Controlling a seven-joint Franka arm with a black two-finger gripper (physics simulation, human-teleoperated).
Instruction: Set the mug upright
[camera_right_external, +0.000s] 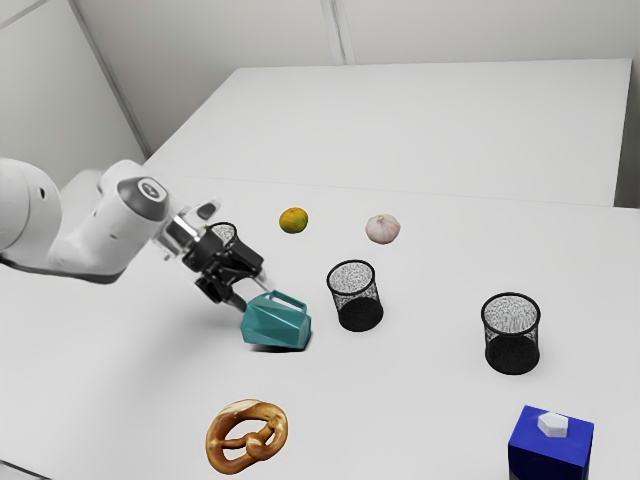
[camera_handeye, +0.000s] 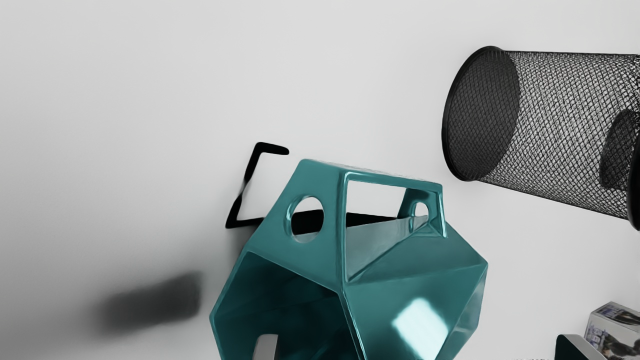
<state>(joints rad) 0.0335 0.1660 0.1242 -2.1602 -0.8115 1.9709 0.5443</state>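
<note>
Glossy, smooth-faceted teal mug (camera_handeye: 395, 310).

Layout, exterior view: on the table (camera_right_external: 420, 400) you have the mug (camera_right_external: 277, 328) on its side, left of centre. Just to its right, and slightly behind, you find the middle mesh cup (camera_right_external: 358, 300); well apart to the right, the right-hand mesh cup (camera_right_external: 512, 335). Behind the mug, from left to right, you have the rear mesh cup (camera_right_external: 224, 233), the tangerine (camera_right_external: 293, 220) and the garlic (camera_right_external: 382, 229). Before the mug, nearer you, lies the pretzel (camera_right_external: 247, 437). At the front right, before the right-hand mesh cup, sits the carton (camera_right_external: 550, 454).
</note>
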